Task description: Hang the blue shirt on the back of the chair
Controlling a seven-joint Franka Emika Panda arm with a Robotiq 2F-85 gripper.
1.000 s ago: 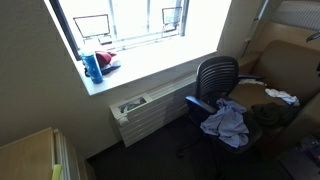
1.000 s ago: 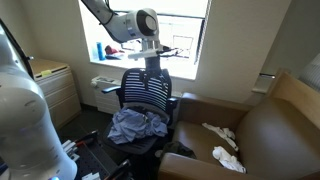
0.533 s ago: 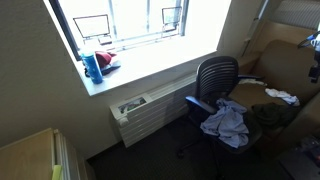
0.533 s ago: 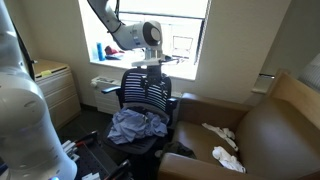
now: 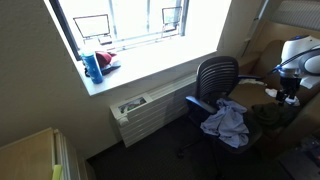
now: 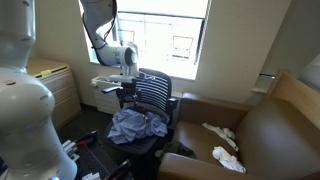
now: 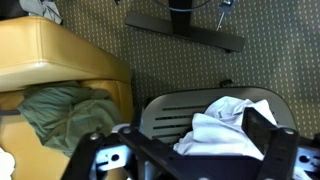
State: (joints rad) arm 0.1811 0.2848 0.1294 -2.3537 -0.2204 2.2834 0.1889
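Step in hand: approach. My end effector (image 7: 188, 152) stands wide, empty. The blue shirt (image 7: 225, 125) lies crumpled on the chair (image 6: 152, 92) seat, lower right of wrist view. Next, I descend and pinch fabric.

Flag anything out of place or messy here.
The blue shirt lies crumpled in a heap on the chair seat, not hung over the chair back. White cloths are strewn loose on the brown couch, and a green garment is bunched up near the chair.
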